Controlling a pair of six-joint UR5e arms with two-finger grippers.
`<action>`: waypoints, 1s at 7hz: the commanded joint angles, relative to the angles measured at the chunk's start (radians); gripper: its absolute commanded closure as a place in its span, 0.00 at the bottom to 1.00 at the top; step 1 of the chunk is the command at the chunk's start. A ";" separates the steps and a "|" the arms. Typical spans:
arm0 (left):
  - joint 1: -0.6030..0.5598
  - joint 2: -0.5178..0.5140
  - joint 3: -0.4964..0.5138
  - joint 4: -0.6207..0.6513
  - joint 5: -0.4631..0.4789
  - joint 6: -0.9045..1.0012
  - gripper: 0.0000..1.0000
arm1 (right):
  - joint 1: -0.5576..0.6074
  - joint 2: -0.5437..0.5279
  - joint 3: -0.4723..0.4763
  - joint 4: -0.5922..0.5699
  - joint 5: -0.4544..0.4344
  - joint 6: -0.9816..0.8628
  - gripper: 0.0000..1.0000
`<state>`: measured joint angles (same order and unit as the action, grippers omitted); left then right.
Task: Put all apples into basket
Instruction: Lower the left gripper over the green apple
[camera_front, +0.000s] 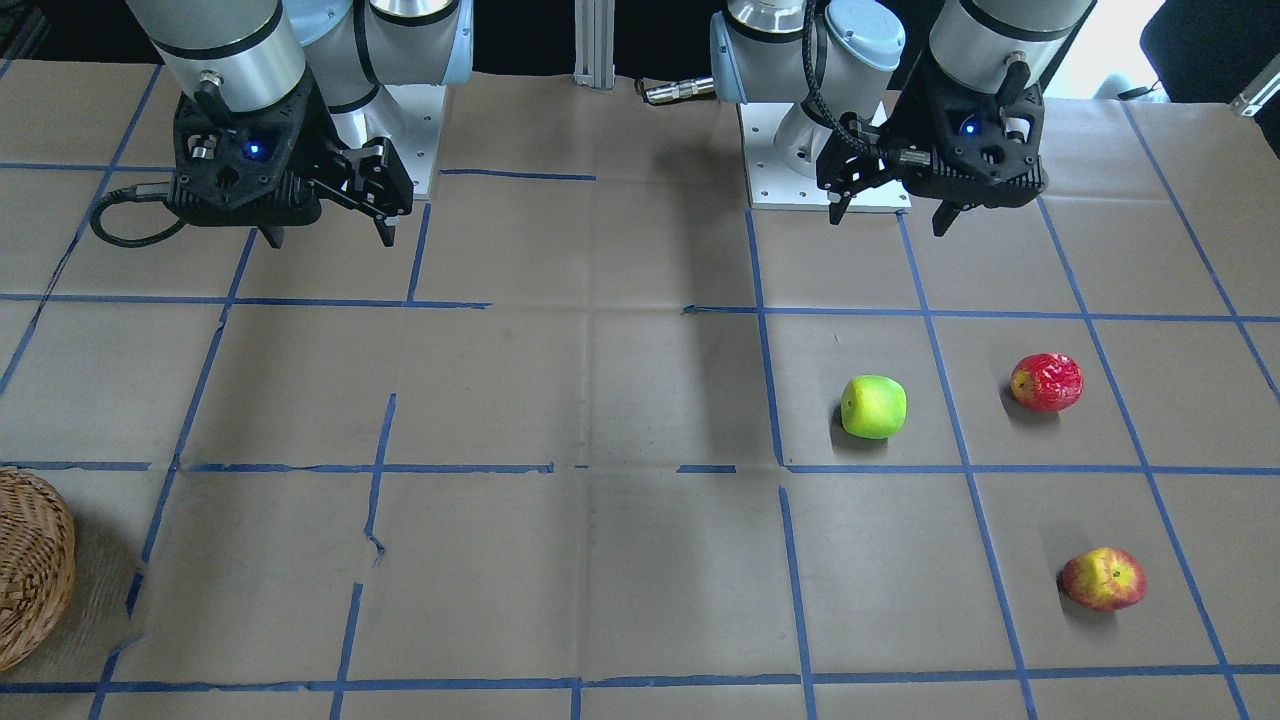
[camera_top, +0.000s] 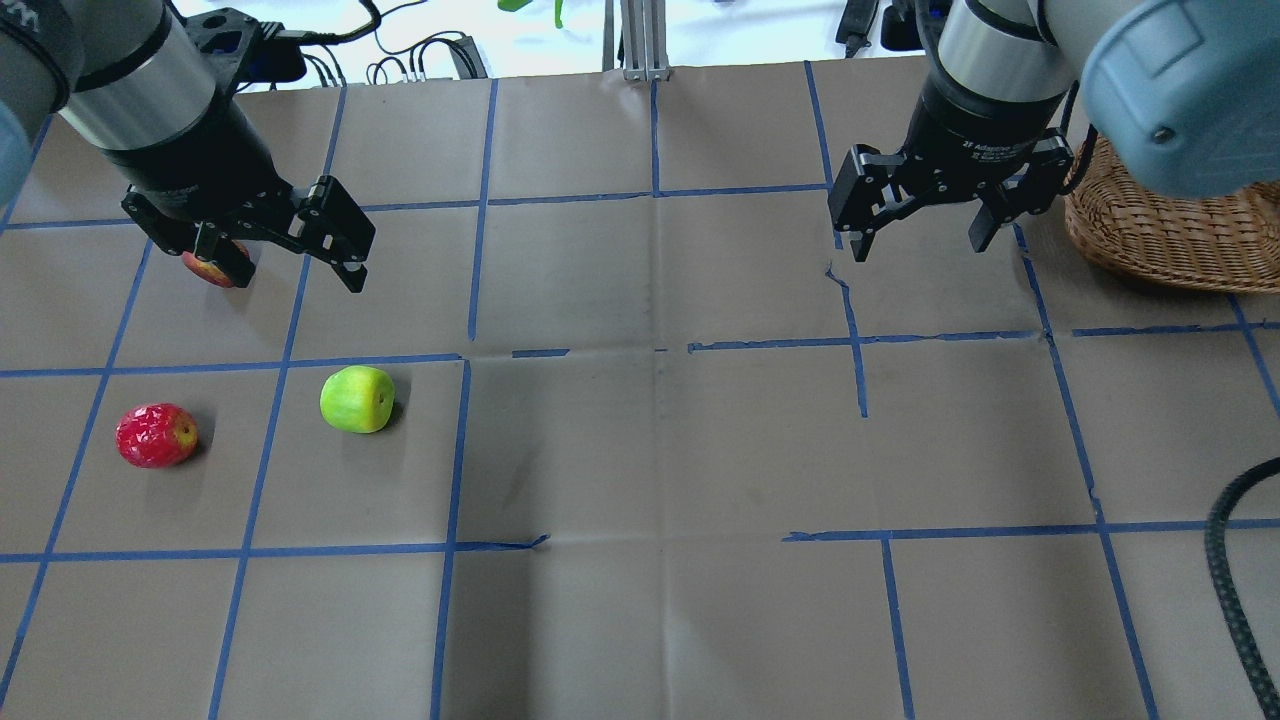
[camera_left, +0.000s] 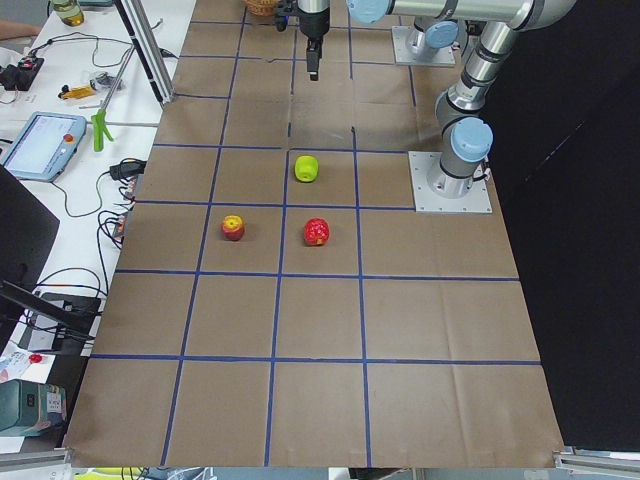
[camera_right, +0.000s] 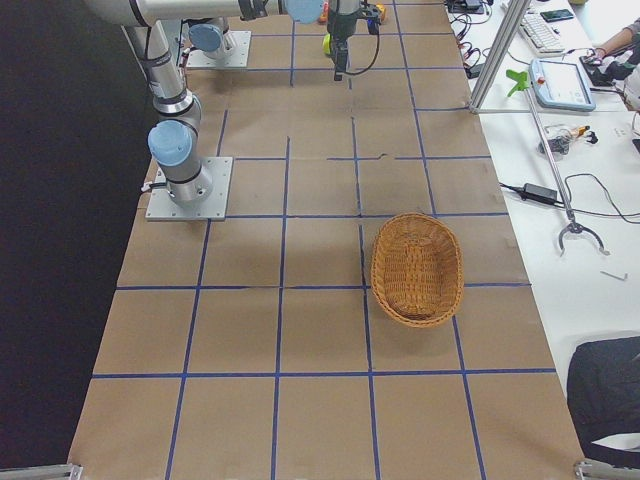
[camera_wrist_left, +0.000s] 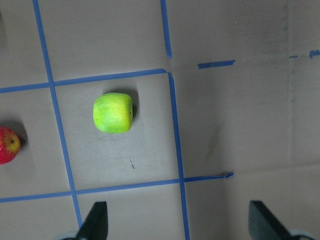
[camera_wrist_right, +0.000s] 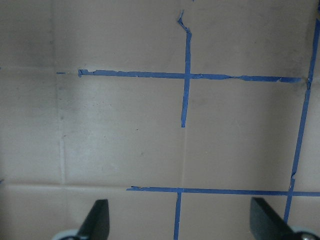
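Note:
The lime green apple (camera_front: 873, 406) lies on the paper-covered table, also in the overhead view (camera_top: 357, 399) and the left wrist view (camera_wrist_left: 113, 112). The glossy red apple (camera_front: 1047, 382) lies beside it (camera_top: 156, 435). The red-and-yellow apple (camera_front: 1103, 579) lies farther from the robot, partly hidden under my left gripper in the overhead view (camera_top: 215, 270). The wicker basket (camera_right: 417, 268) stands on the robot's right side (camera_top: 1160, 235). My left gripper (camera_top: 285, 272) hangs open and empty above the apples. My right gripper (camera_top: 918, 245) hangs open and empty beside the basket.
Blue tape lines grid the brown paper. The two arm bases (camera_front: 830, 160) stand at the robot's edge. A black cable (camera_top: 1235, 580) hangs at the overhead view's right. A bench with a tablet (camera_left: 45, 140) and cables runs along the far edge.

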<state>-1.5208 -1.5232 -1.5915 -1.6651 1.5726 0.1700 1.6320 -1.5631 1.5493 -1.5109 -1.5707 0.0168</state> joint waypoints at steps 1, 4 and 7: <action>0.048 -0.113 -0.047 0.133 0.004 0.034 0.02 | -0.001 0.000 0.000 0.000 0.001 0.000 0.00; 0.134 -0.198 -0.290 0.506 0.000 0.150 0.02 | -0.001 0.000 0.000 0.000 0.000 0.000 0.00; 0.148 -0.232 -0.446 0.737 0.004 0.173 0.02 | -0.001 0.000 0.000 0.000 0.000 0.000 0.00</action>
<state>-1.3830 -1.7421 -1.9952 -1.0028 1.5721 0.3263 1.6306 -1.5631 1.5493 -1.5110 -1.5708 0.0168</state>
